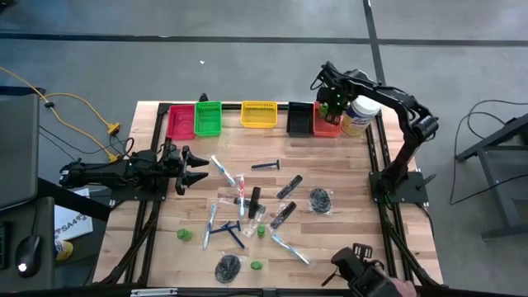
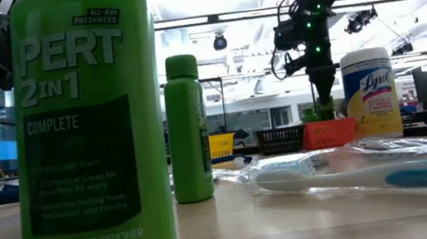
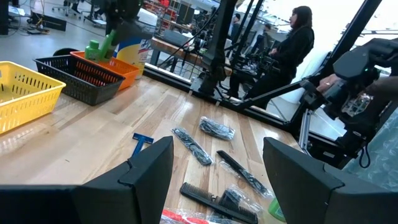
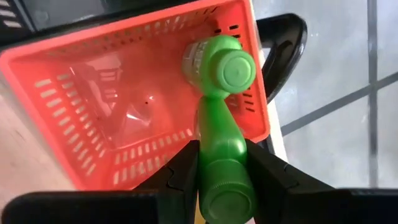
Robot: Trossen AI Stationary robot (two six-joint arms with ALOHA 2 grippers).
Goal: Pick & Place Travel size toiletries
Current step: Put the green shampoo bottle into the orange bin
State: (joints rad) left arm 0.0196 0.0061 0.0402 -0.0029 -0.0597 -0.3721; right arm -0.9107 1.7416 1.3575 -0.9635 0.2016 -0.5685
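My right gripper (image 1: pixel 330 103) is shut on a small green bottle (image 4: pixel 221 155) above the orange bin (image 4: pixel 93 99) at the table's far right. It also shows in the low view (image 2: pixel 321 79). A second green bottle (image 4: pixel 217 65) sits in that bin against its wall. My left gripper (image 1: pixel 194 165) is open and empty at the table's left, level with the table. Razors (image 1: pixel 266 165), combs (image 3: pixel 239 171), toothbrushes (image 1: pixel 289 246), mesh puffs (image 1: pixel 320 200) and green bottles (image 1: pixel 184 235) lie on the middle of the table. My right gripper pinches the green bottle's body (image 4: pixel 217 146) between its two fingers (image 4: pixel 267 168). The fingers come from above and point down, and the bottle runs along them. It hangs upright with its lower end (image 2: pixel 325 110) over the orange bin. Whether it touches the second bottle I cannot tell.
Pink (image 1: pixel 180 122), green (image 1: pixel 208 118), yellow (image 1: pixel 258 114) and black (image 1: pixel 299 118) bins line the far edge. A white jar with a yellow label (image 1: pixel 359 115) stands right of the orange bin. A person's hand with a dark device (image 1: pixel 371 276) is at the near right corner.
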